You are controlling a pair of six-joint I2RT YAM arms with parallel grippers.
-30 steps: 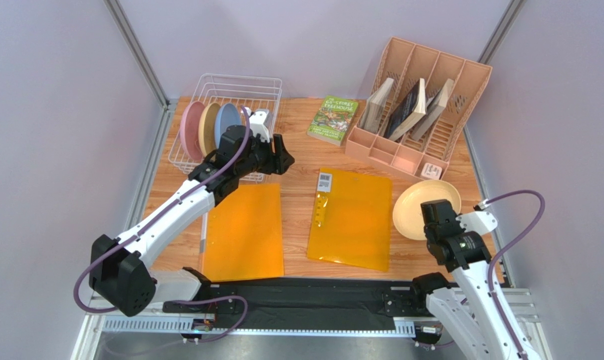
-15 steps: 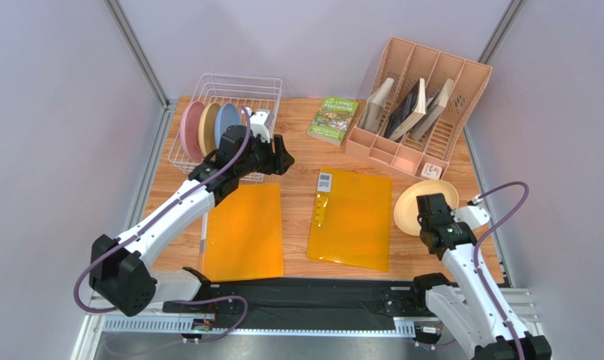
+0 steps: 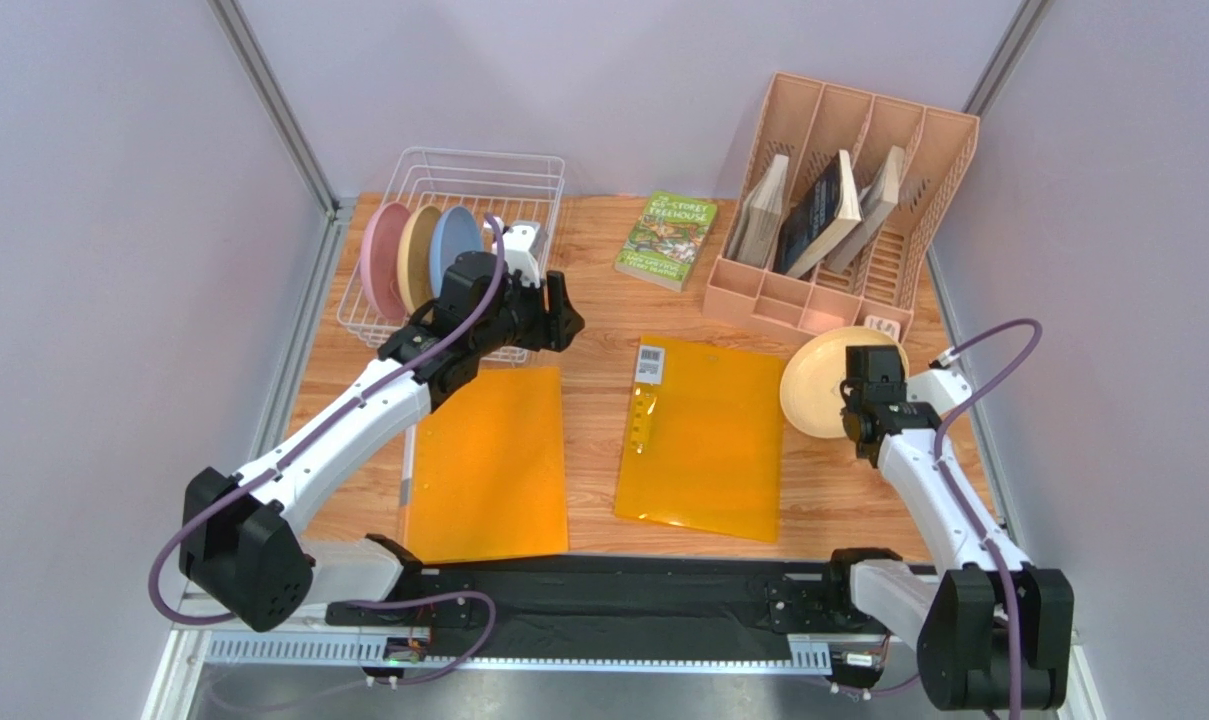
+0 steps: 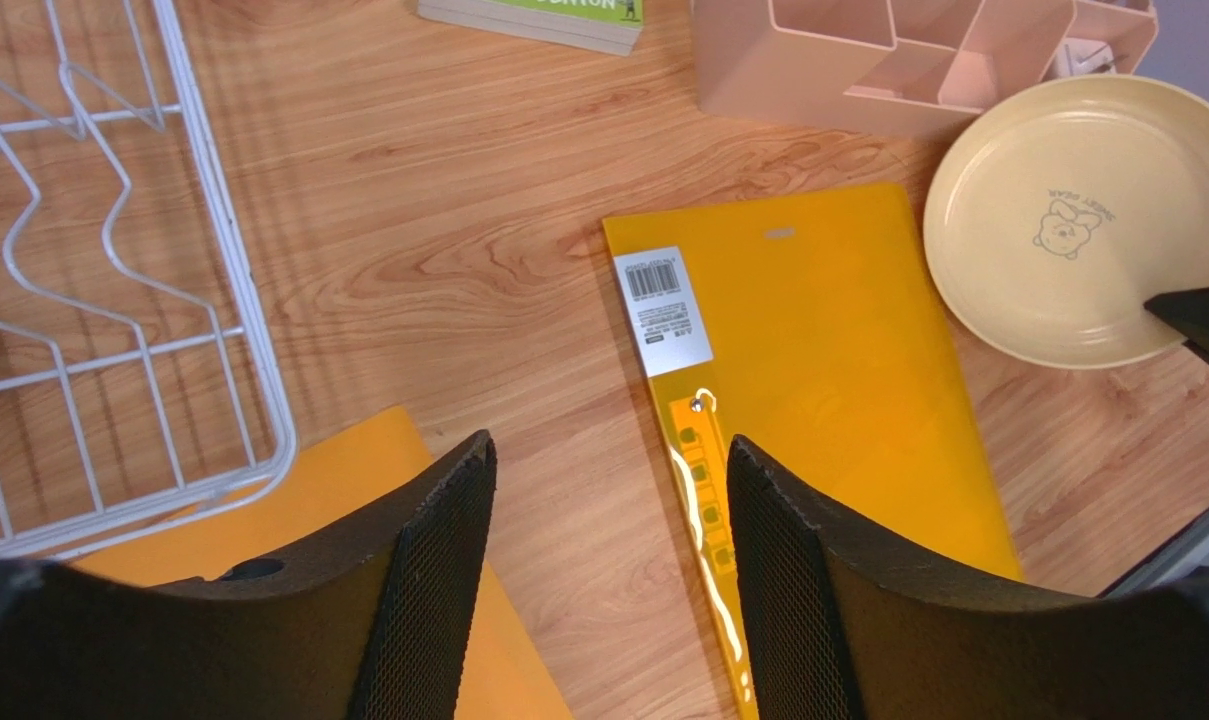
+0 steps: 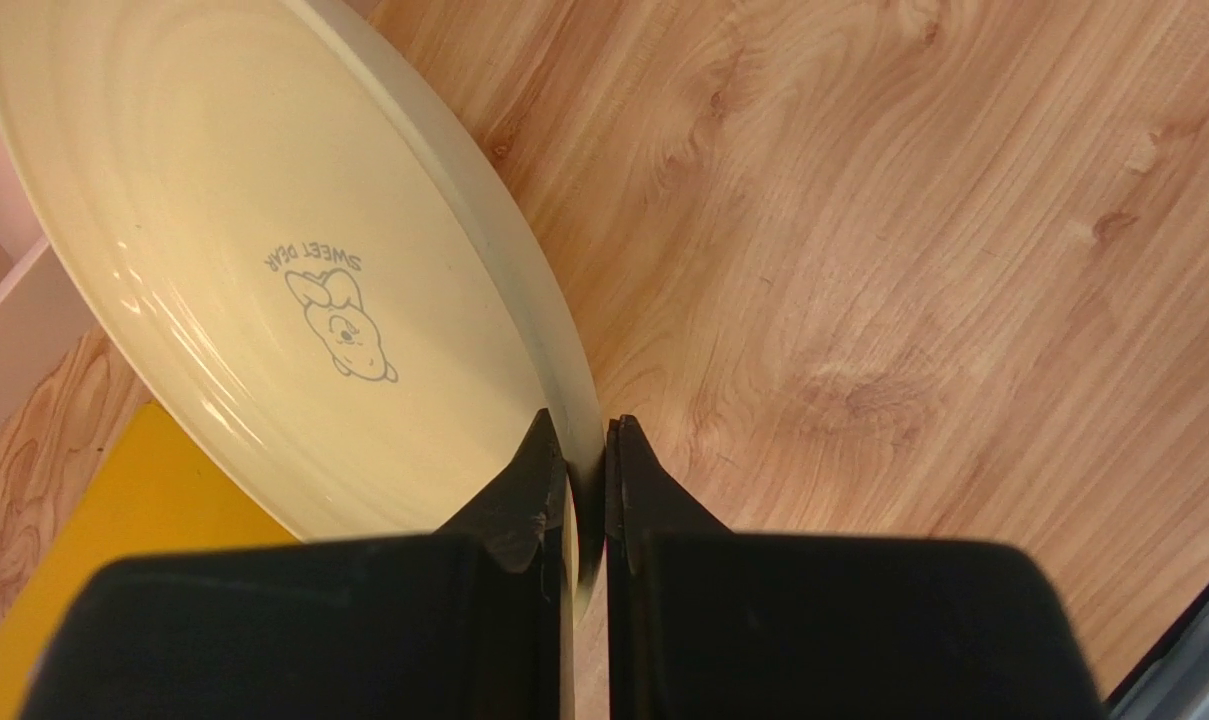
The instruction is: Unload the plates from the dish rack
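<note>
The cream-yellow plate (image 5: 250,225), apparently tilted, is clamped at its rim by the right gripper (image 5: 580,438); the left gripper (image 4: 610,473) is partly open.

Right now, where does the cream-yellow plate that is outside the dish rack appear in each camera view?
Top external: the cream-yellow plate is right of centre, just below the peach organizer.
Left wrist: the plate is in the upper right corner.
Right wrist: the plate fills the upper left, its rim pinched in the right gripper.
Shared landmark: the orange folder beside the plate shows in all three views.
</note>
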